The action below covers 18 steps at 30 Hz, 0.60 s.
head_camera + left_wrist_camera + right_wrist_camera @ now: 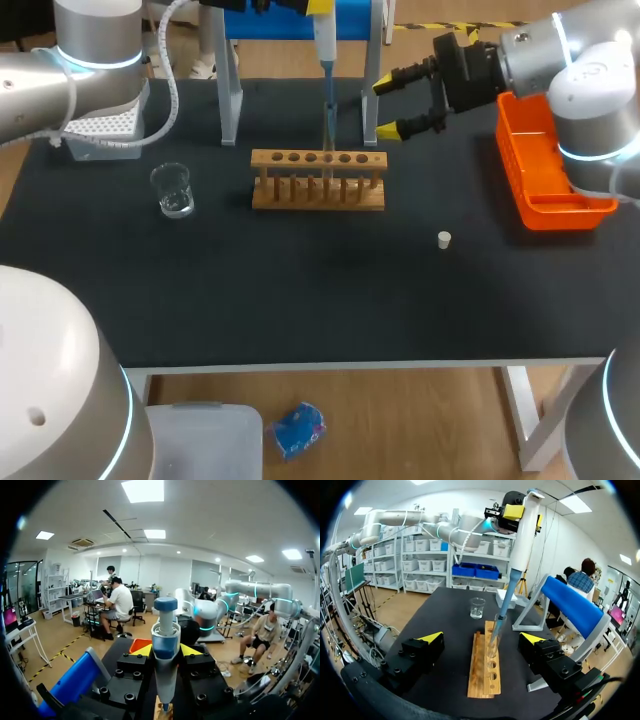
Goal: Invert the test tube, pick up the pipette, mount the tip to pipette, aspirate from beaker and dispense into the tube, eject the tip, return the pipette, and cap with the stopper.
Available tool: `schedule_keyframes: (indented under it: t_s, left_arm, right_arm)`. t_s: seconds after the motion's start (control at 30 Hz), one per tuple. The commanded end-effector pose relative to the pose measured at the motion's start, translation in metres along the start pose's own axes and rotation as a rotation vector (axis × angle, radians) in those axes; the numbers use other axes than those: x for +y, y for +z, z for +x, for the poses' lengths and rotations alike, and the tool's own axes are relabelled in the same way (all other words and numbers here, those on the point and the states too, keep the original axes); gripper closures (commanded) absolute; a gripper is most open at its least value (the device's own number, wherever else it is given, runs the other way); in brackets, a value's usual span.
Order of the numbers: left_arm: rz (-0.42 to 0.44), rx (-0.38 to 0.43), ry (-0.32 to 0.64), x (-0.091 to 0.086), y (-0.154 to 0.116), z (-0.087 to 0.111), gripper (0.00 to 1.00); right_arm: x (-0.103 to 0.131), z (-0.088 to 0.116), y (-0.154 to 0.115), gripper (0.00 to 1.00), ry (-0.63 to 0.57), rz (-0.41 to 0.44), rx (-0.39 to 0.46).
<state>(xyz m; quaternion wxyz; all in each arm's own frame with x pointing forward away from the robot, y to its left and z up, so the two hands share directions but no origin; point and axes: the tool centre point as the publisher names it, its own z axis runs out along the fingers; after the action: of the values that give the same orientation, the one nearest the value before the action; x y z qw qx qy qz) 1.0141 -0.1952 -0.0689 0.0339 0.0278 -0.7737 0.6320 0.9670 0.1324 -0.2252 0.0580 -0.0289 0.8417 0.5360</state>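
The pipette is pinched upright between the yellow fingertips of the left gripper, above the far side of the table. Its tip is lowered into the mouth of the test tube, which is stood upright in the wooden rack. The right gripper is held just beside the rack's right end with its fingers spread wide and nothing between them. The beaker is set to the left of the rack, well apart from it. The small white stopper is left lying on the table, to the right of the rack and nearer the front. An orange bin is placed at the right edge.
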Motion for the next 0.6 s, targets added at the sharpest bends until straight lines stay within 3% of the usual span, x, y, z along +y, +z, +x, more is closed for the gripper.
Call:
schedule_keyframes:
  t_s: [0.03, 0.23, 0.6]
  left_arm:
    - [-0.001, -0.004, -0.001, -0.001, 0.000, 0.002, 1.00]
    - [-0.001, -0.004, -0.001, -0.001, 0.000, 0.002, 1.00]
    - [-0.001, -0.004, -0.001, -0.001, 0.000, 0.002, 1.00]
  right_arm:
    - [0.011, 0.003, -0.020, 0.00, -0.016, -0.011, -0.022]
    - [0.020, 0.002, -0.036, 0.00, -0.042, -0.028, -0.050]
    - [0.018, 0.004, -0.037, 0.00, -0.026, -0.018, -0.058]
